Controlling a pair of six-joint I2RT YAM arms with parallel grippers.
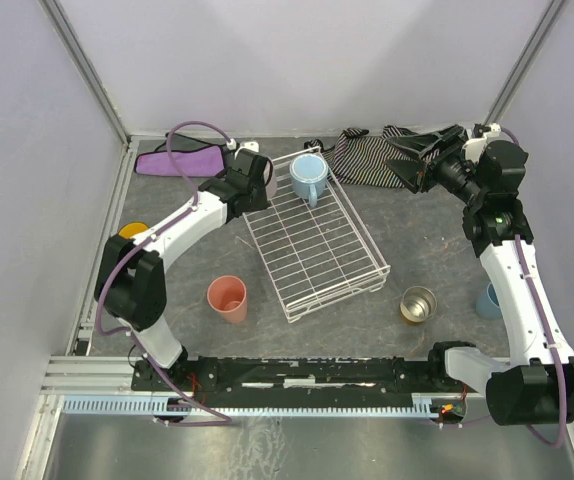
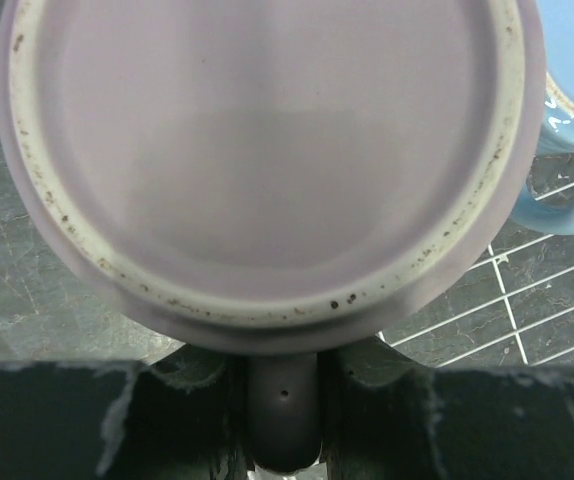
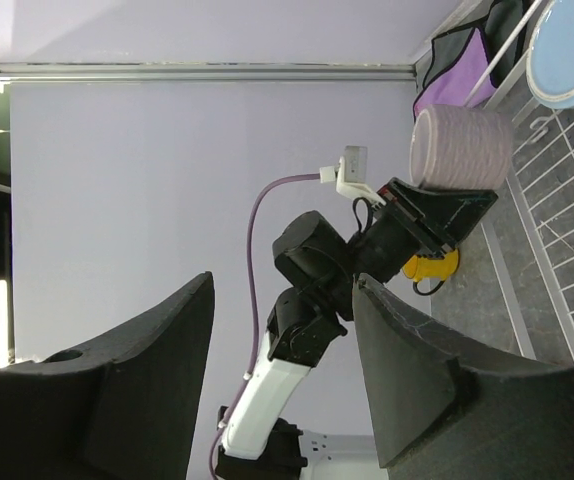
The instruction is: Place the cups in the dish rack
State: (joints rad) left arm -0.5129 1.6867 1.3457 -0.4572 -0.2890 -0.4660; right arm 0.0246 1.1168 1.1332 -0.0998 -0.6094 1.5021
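- While the left gripper (image 1: 259, 185) stands at the far-left corner of the white wire-grid dish rack (image 1: 312, 250), its jaws are nearly closed on the handle (image 2: 283, 420) of a pale pink ribbed mug (image 2: 267, 150).
- Mug axis: vertical. A round face points at the left wrist camera; mouth or base cannot be told. Contact with the wires cannot be told.
- Governing relation: bare rack wires lie right of the held mug and toward the near edge. The glossy light blue handled mug (image 1: 309, 176), inside the rack, sits just beside it on the right.
- The left arm is the nearer; placement is judged to be its step.
- Right gripper (image 1: 407, 165): jaws wide apart, empty, raised near the far-right corner over the striped cloth (image 1: 362, 158).
- Outside the rack:
  - salmon plastic tumbler (image 1: 228, 297), near-left
  - shiny metal cup (image 1: 418, 303), near-right
  - yellow mug (image 1: 132, 231), left edge
  - blue tumbler (image 1: 487, 300), right edge
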